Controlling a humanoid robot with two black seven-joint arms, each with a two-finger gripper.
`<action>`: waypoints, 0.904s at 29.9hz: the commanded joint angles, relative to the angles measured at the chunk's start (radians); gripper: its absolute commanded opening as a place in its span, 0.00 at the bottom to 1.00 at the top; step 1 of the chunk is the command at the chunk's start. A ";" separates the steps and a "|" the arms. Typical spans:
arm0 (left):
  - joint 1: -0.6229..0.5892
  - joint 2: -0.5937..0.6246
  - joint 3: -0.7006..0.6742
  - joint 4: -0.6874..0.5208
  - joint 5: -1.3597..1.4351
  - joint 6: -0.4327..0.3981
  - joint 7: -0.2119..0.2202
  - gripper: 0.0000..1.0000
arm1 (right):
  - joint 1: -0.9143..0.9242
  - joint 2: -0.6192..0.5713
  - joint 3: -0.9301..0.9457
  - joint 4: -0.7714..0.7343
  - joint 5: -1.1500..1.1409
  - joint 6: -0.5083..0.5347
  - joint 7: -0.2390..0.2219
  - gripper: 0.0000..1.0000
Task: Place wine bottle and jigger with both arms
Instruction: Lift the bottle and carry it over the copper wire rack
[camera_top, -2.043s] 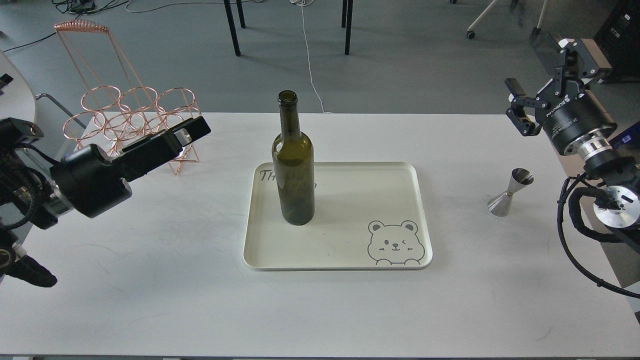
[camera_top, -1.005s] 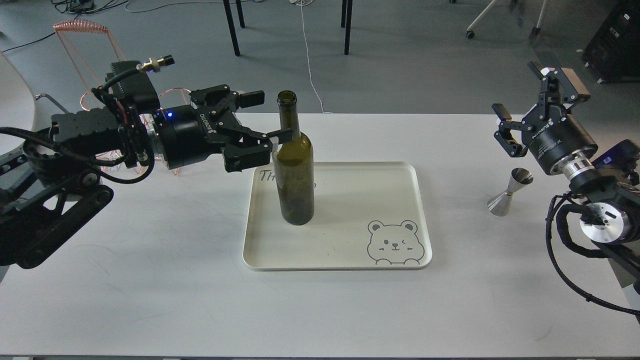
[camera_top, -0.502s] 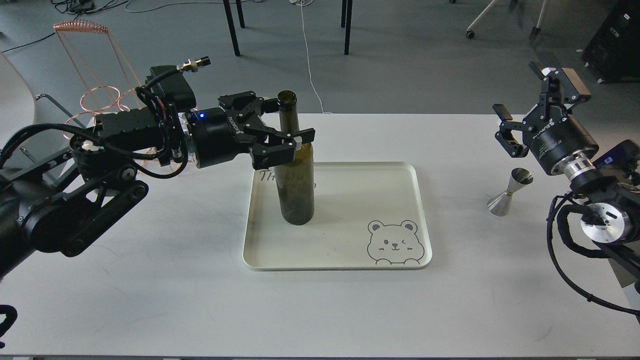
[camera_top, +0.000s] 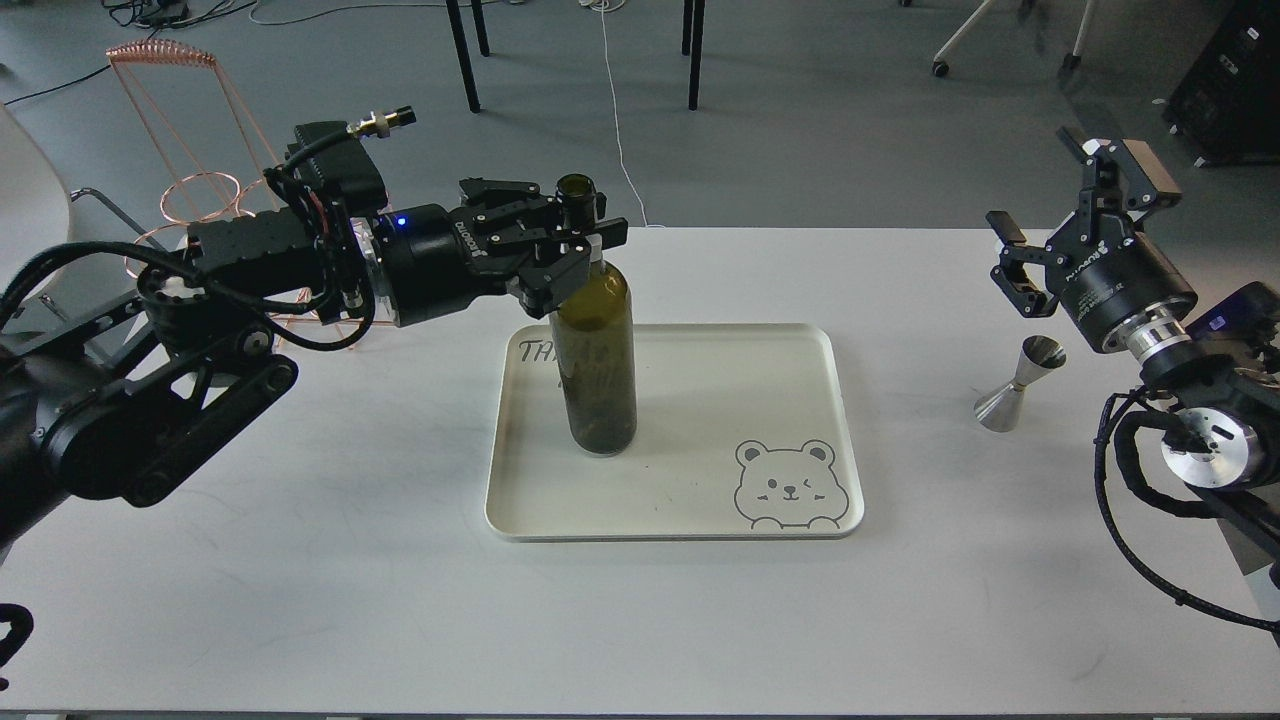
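Note:
The wine bottle, dark olive green, stands upright on the left part of the cream tray. My left gripper comes in from the left and is shut on the bottle's neck, just below the mouth. I cannot tell if the base rests on the tray or is just off it. The steel jigger stands on the white table right of the tray, wide cone down. My right gripper is open and empty, in the air above and behind the jigger, not touching it.
A copper wire rack stands at the table's back left, behind my left arm. The tray carries a bear drawing at its front right corner. Black chair legs and cables lie on the floor beyond the table.
My left arm swung in from the left, reached the bottle and closed its fingers on the neck. The bottle has shifted slightly. The right gripper moved a little and stays open.

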 joint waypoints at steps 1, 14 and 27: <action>-0.072 0.081 -0.008 -0.024 -0.054 -0.008 0.000 0.10 | 0.000 0.001 -0.001 0.000 -0.001 0.001 0.000 0.97; -0.347 0.347 0.004 0.139 -0.258 -0.143 0.000 0.10 | -0.012 0.012 -0.001 -0.003 -0.001 -0.002 0.000 0.97; -0.358 0.347 0.114 0.365 -0.212 -0.054 0.000 0.10 | -0.012 0.034 -0.001 -0.015 -0.031 -0.004 0.000 0.97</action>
